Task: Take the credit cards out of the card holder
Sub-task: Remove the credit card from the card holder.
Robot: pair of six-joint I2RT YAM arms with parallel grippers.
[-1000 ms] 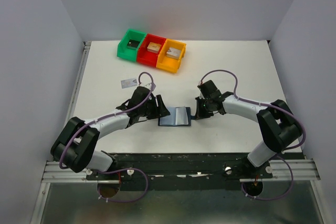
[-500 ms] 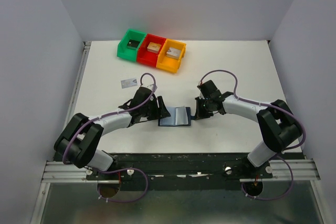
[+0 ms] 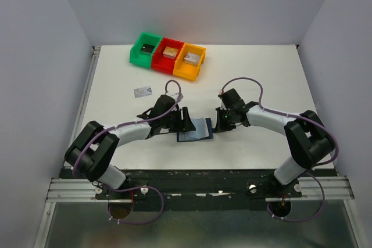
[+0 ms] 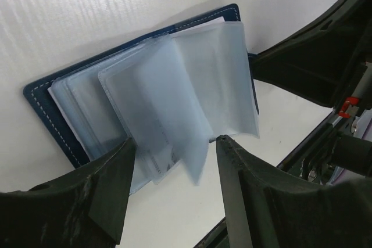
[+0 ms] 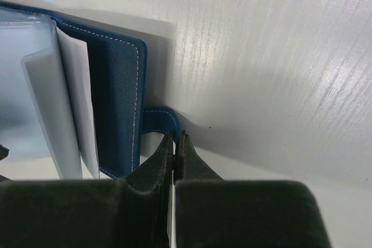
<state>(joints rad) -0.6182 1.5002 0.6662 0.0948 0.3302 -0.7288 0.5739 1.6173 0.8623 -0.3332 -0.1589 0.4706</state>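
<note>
Card holder [image 3: 195, 130] is lying open on the table [image 3: 261, 74]. Left gripper [image 4: 174, 143], jaws apart, is straddling its sleeves [image 4: 174, 85] at 9 o'clock; right gripper [image 5: 175, 137] is pinching its strap [image 5: 158, 118] at 3 o'clock.

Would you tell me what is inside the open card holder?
Translucent sleeves fan out inside the card holder; no card shows plainly, though overlapping sleeves hide whatever lies deeper.

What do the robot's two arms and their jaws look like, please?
The left arm and the right arm each have white link shells between bulky black joints, with a thin purple cable looping alongside. The jaws are matte black, tapered plastic.
</note>
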